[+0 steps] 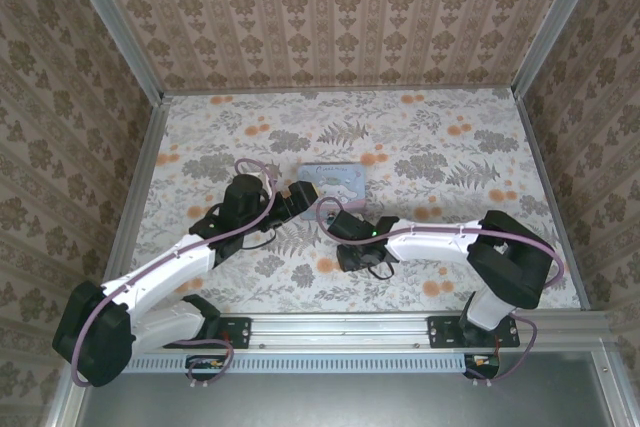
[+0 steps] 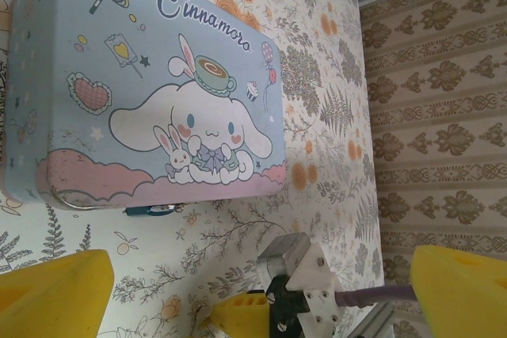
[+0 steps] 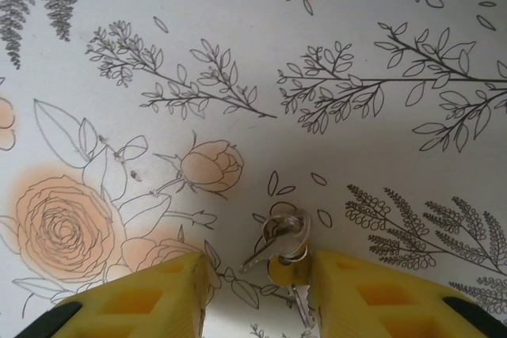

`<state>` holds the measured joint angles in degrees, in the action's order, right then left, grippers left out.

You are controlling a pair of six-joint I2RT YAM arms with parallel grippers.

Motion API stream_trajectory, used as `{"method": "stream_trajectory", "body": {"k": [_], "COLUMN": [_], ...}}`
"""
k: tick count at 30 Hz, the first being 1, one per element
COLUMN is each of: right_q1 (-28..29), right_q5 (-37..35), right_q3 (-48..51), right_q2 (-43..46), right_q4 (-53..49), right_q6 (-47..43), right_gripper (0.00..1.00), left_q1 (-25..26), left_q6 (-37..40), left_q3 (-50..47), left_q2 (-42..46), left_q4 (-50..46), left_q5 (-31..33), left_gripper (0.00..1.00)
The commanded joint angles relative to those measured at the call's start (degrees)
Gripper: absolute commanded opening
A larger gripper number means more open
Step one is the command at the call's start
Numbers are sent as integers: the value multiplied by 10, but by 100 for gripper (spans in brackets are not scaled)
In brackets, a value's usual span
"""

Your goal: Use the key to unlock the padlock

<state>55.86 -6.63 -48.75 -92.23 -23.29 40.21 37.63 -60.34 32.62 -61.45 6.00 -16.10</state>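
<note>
The tiny teal padlock (image 2: pixel 150 210) lies on the table against the near edge of a pale blue cartoon tin (image 2: pixel 150 85). My left gripper (image 1: pixel 300 197) hovers just short of the tin, open, and its yellow fingers (image 2: pixel 55 294) stand far apart with nothing between them. A small bunch of keys (image 3: pixel 285 239) on a ring lies flat on the tablecloth. My right gripper (image 3: pixel 260 294) points down over the keys with its jaws apart. The right-hand finger (image 3: pixel 372 298) touches the gold key head, and the other finger stands clear of the keys.
The tin (image 1: pixel 338 179) sits mid-table, just beyond both grippers. My right gripper's white mount (image 2: pixel 313 275) and cable sit between my left fingers in the left wrist view. Patterned walls close in the table on three sides.
</note>
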Motion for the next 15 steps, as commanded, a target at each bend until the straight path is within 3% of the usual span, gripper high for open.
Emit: {"method": "stream_trajectory", "body": {"k": [1,11,15], "right_q1": [10,19,19], "right_q5": [-33,-41,-48], "right_q3": [-18,-28,-27], "right_q2": [30,19,12], "right_q4": [-32,-40,-42], "right_q6": [23,75,85], "right_gripper": [40,25,24], "left_q1": [-5,-6,-6], "left_q6": [11,9,9], "left_q3": [-7,-11,-11], "left_q2": [9,10,14], "left_q4": [8,14,13], "left_q5": [-7,-9,-10], "left_gripper": [98,98,98]}}
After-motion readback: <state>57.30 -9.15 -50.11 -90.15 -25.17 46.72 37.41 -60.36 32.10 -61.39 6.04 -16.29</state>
